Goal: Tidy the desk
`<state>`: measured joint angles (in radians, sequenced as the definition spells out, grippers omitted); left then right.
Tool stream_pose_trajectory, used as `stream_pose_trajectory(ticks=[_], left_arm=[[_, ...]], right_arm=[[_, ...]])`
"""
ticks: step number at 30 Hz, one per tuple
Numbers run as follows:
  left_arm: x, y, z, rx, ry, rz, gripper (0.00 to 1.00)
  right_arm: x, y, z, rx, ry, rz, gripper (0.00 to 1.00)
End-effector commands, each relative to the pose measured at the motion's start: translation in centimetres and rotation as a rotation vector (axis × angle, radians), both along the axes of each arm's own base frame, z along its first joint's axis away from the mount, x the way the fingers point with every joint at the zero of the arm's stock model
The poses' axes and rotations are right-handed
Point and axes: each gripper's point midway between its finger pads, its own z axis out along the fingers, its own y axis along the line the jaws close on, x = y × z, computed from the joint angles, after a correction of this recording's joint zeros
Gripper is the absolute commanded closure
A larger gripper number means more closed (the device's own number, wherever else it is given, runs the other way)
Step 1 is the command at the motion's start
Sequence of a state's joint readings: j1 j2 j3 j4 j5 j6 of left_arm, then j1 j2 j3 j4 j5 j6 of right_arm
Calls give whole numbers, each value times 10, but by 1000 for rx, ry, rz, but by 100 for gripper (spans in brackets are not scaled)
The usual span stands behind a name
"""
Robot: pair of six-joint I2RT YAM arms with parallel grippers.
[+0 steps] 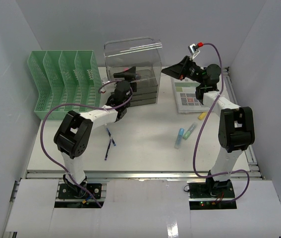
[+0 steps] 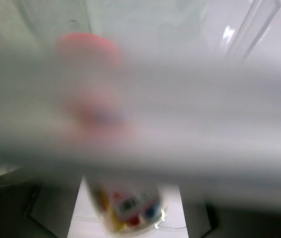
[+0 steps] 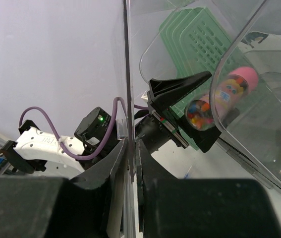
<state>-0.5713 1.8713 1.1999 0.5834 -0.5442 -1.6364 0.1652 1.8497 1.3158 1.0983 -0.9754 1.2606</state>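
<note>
Right wrist view: right gripper [image 3: 130, 148] is pinched on the clear box's [image 1: 133, 59] see-through panel [image 3: 126, 69], probably holding it open so left gripper [image 3: 207, 109], letting go of a pink-capped candy tube [image 3: 224, 96], can reach in. Box sits far back on the desk [image 1: 145, 136]; left wrist's just blur.

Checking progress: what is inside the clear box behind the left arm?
In the clear box, the left gripper is letting go of a pink-capped tube of colourful bits. The dark drawers underneath hide their contents.
</note>
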Motion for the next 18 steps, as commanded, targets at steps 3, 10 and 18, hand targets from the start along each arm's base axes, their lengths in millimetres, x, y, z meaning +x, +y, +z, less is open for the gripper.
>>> stream_pose_trajectory(ticks=[3,10,18], left_arm=[[-5,0,9,-8,30,-17,6],[-10,-8,19,29,48,-73,2],[-38,-41,23,34,70,-302,16]], right_arm=[[-18,-8,41,30,-131,-28,83],[-20,-9,41,25,-135,-34,83],[-20,-8,39,17,-134,-32,83]])
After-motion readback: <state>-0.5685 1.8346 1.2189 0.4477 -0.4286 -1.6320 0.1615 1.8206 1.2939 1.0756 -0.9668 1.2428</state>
